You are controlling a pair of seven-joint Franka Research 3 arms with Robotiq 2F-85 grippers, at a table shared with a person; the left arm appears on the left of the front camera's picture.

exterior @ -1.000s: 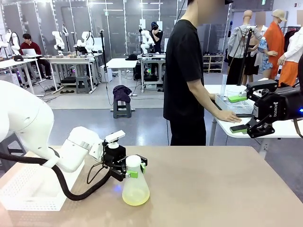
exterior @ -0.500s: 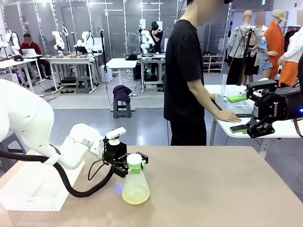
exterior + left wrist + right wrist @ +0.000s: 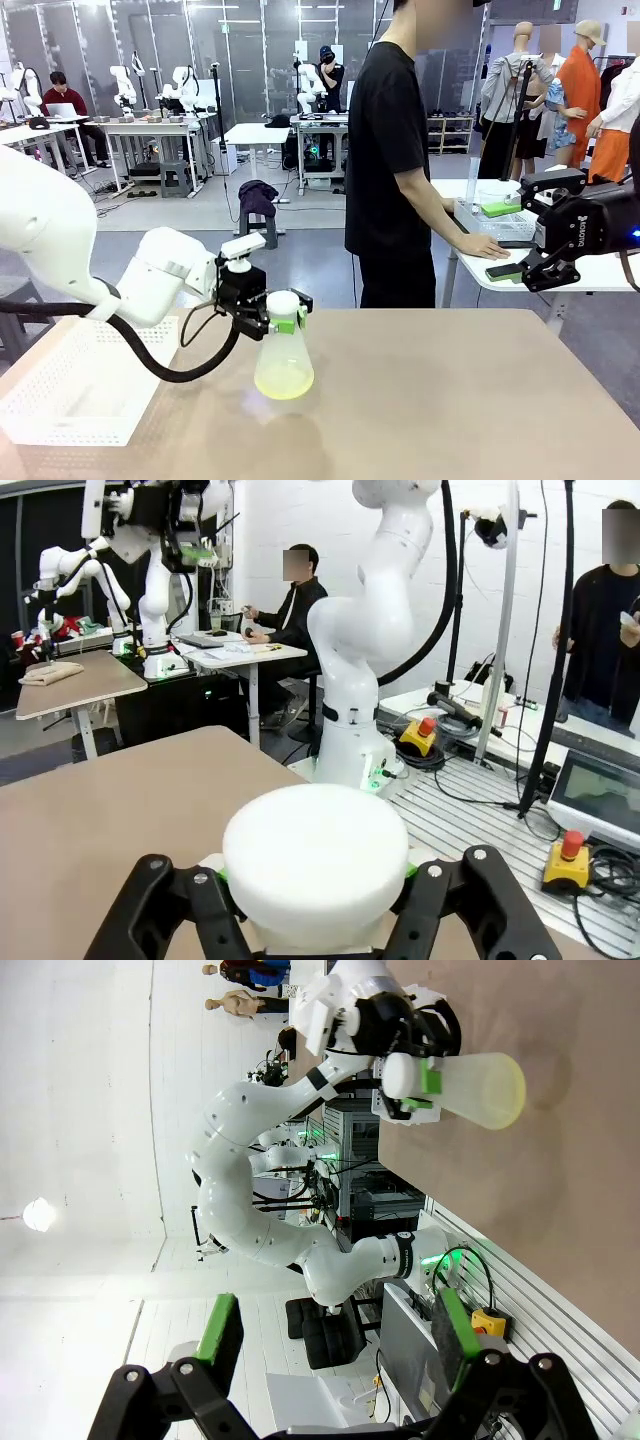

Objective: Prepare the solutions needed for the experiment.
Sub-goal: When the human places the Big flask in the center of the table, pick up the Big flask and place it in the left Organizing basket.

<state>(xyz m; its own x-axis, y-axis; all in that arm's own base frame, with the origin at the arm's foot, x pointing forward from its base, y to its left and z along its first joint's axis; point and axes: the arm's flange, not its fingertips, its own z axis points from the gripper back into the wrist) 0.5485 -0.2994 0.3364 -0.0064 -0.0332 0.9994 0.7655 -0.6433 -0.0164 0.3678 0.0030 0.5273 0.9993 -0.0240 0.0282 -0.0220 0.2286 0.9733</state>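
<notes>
The translucent conical flask [image 3: 284, 362] hangs just above the tan table [image 3: 450, 400], upright, with the pale yellow solution [image 3: 283, 384] pooled in its base. My left gripper [image 3: 281, 318] is shut on the flask's neck, green pads on either side. In the left wrist view the flask's white top [image 3: 315, 865] sits between the black fingers [image 3: 160, 905]. My right gripper [image 3: 532, 226] hovers high at the right edge, open with nothing in it. Its green pads [image 3: 222, 1335] stand wide apart in the right wrist view, where the flask [image 3: 482, 1088] shows far off.
A white perforated tray [image 3: 70, 395] lies at the table's left front. A person in a black shirt [image 3: 390, 160] stands at the far side, turned away, one hand on a neighbouring white table [image 3: 480, 262]. The table's middle and right are bare.
My left gripper has risen with the flask, lifting it off the table. The right arm has not moved.
</notes>
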